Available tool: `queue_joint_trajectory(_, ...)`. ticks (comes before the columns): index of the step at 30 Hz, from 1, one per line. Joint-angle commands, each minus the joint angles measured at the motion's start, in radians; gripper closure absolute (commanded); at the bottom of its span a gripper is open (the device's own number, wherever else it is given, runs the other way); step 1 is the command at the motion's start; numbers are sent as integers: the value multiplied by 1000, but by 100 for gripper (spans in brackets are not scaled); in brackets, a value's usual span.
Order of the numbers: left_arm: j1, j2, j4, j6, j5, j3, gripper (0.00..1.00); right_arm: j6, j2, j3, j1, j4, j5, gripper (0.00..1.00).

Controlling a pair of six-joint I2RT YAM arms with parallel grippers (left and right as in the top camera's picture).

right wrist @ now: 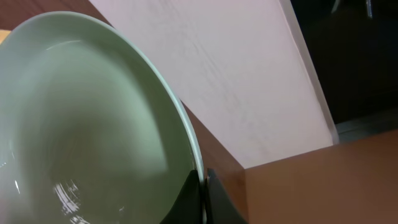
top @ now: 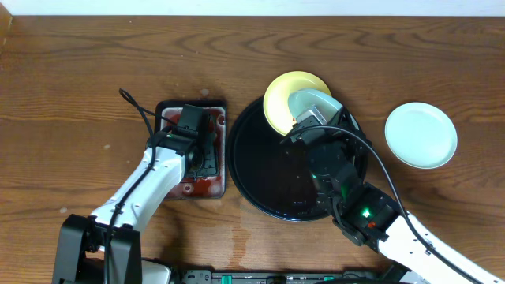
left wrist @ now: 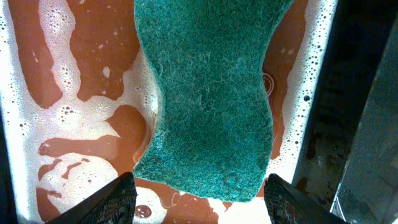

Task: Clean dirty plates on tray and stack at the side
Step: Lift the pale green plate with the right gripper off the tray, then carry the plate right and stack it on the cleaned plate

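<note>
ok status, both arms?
Left gripper open over the sponge in the soapy tray. Right gripper shut on a mint plate, lifted over the black tray. One plate already aside. Nothing blocking.

Yellow plate on black tray (top: 260,170), mint plate held above it; another mint plate (top: 420,135) aside.

text: none legible | labels: none | brands: none | numbers: none | signs: none
</note>
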Motion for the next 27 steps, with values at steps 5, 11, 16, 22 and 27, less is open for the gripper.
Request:
queue_joint_trajectory(5, 3, -3, -2, -5, -2, 16, 33, -31, -10, 26, 10, 10, 32, 99)
queue_joint_trajectory(11, 3, -3, -2, -5, -2, 16, 33, -31, -10, 26, 10, 10, 32, 99)
queue_joint_trajectory(16, 3, -3, -3, -5, -2, 16, 33, -31, -10, 26, 7, 17, 32, 99)
queue_joint_trajectory(22, 3, -3, -2, -5, -2, 16, 33, -31, -6, 25, 5, 17, 32, 99)
queue_joint_trajectory(27, 3, -3, -2, -5, -2, 16, 33, -31, -5, 25, 5, 17, 32, 99)
